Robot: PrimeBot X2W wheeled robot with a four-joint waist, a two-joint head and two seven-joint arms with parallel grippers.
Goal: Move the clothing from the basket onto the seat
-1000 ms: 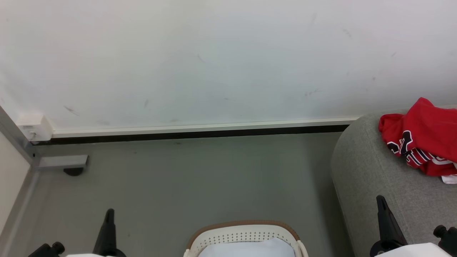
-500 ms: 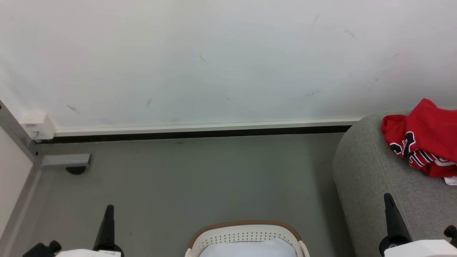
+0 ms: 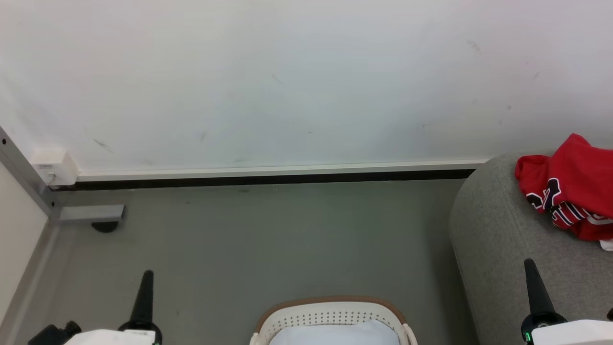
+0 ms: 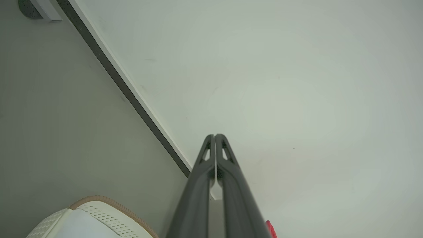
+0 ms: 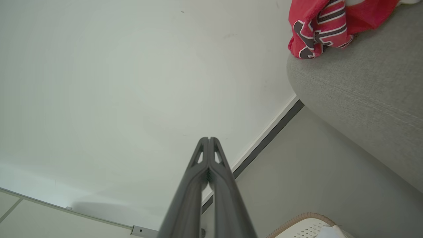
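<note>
The clothing (image 3: pixel 572 187), a red jersey with white panels and black-and-white marks, lies bunched on the grey seat (image 3: pixel 498 239) at the right edge; the right wrist view has the clothing (image 5: pixel 322 24) at top right on the seat (image 5: pixel 363 82). The white basket (image 3: pixel 330 314) with a brown rim stands on the floor at bottom centre, a pale blue-white cloth (image 3: pixel 335 334) inside it. My left gripper (image 3: pixel 146 274) is shut and empty, left of the basket. My right gripper (image 3: pixel 528 262) is shut and empty, in front of the seat's near side. In the wrist views both pairs of fingertips touch: left gripper (image 4: pixel 214 135), right gripper (image 5: pixel 209 138).
A white wall (image 3: pixel 287 81) with a dark baseboard runs across the back. A metal frame post (image 3: pixel 28 182) with a foot (image 3: pixel 91 214) stands at the left. Grey floor (image 3: pixel 268 239) lies between wall, basket and seat. The basket rim (image 4: pixel 99 200) shows low in the left wrist view.
The whole picture has drifted a little to the right, so the camera has turned. Both grippers stay shut; the right one sits further right and the left one slightly higher. The clothing has not moved on the seat.
</note>
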